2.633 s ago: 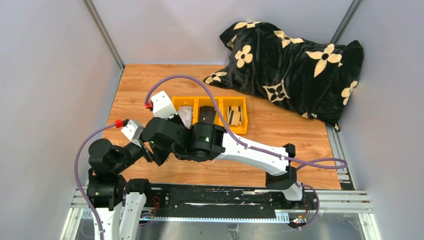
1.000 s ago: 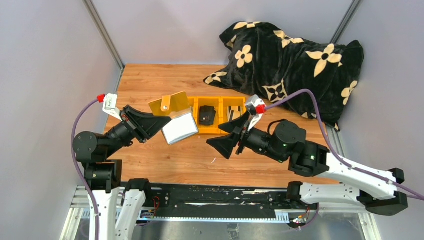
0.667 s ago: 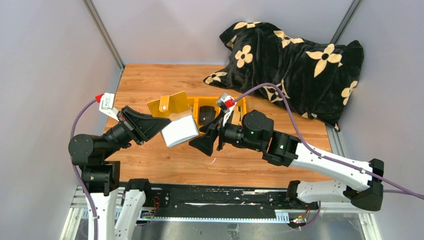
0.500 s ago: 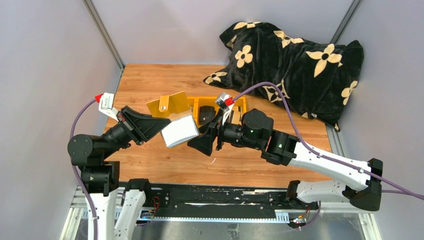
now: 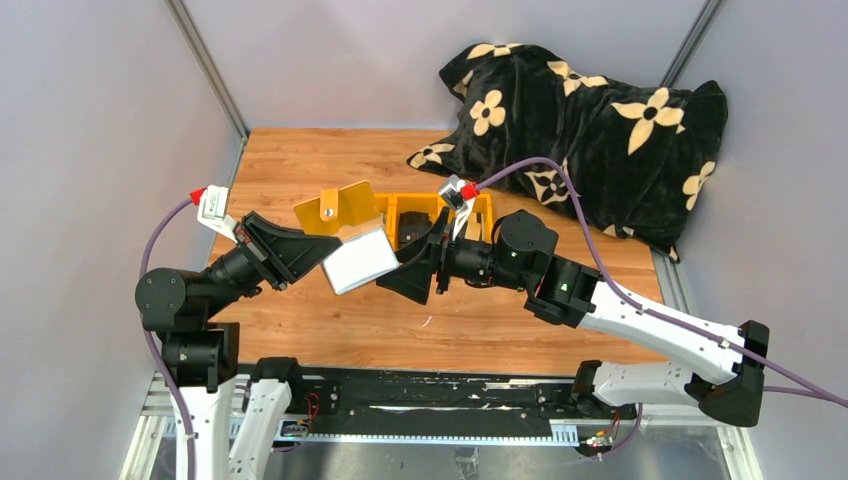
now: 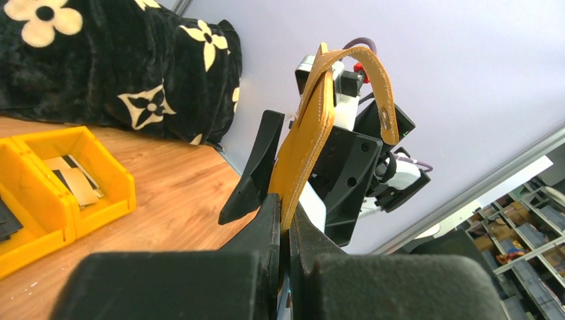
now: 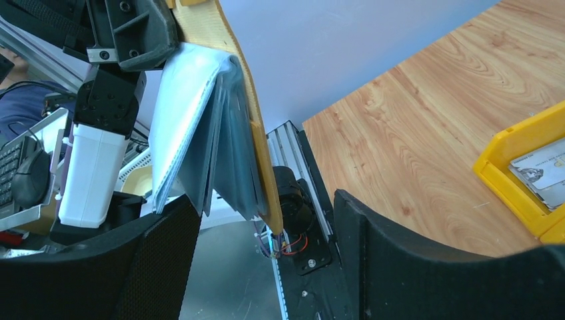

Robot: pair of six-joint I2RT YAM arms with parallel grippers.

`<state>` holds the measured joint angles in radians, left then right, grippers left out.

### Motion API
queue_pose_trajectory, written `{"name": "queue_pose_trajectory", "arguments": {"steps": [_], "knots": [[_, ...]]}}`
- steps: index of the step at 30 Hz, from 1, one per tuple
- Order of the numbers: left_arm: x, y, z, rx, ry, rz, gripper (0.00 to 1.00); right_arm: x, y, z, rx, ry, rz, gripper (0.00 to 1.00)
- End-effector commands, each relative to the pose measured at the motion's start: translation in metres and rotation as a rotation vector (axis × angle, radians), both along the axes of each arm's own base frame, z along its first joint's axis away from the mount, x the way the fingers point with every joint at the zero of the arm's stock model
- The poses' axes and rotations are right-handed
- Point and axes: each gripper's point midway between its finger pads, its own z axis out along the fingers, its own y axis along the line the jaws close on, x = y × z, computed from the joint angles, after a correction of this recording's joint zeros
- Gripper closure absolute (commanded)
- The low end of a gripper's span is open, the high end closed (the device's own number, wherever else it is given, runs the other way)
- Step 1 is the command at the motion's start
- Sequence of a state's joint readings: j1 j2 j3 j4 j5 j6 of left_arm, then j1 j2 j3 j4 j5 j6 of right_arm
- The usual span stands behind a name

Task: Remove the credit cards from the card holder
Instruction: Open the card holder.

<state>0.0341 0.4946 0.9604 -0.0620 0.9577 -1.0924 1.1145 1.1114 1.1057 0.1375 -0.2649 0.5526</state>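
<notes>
From above, we see the left claw clamped shut on the card holder, held above the bench at centre left; the yellow tray and the flowered blanket lie behind it; the right claw, spread wide, has come in from the right since a second ago.

Left wrist view: the holder's yellow edge stands pinched; bare bench lies at lower left.

Right wrist view: its grey-blue leaves fan out between the spread fingers; we cannot tell whether they touch.

Blocked mid-air at centre: card holder pinched by left gripper, wide-spread right gripper at its right edge. Free over bare table near. Walled off far by 3-bin yellow tray, black blanket far right.
</notes>
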Motion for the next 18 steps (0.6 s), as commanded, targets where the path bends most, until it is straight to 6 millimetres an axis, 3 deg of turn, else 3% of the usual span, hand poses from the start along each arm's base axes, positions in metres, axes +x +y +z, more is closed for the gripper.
{"name": "queue_pose_trajectory", "arguments": {"steps": [1, 11, 18], "knots": [[-0.017, -0.003, 0.011, 0.009, -0.036, -0.039, 1.00, 0.011, -0.003, 0.016, 0.056, 0.003, -0.049, 0.26], [-0.025, -0.005, 0.017, 0.006, -0.034, -0.062, 1.00, 0.025, 0.003, 0.032, 0.076, -0.058, -0.121, 0.30], [-0.025, -0.006, 0.010, 0.015, -0.018, -0.067, 1.00, 0.016, 0.006, 0.067, 0.193, -0.062, -0.076, 0.30]]}}
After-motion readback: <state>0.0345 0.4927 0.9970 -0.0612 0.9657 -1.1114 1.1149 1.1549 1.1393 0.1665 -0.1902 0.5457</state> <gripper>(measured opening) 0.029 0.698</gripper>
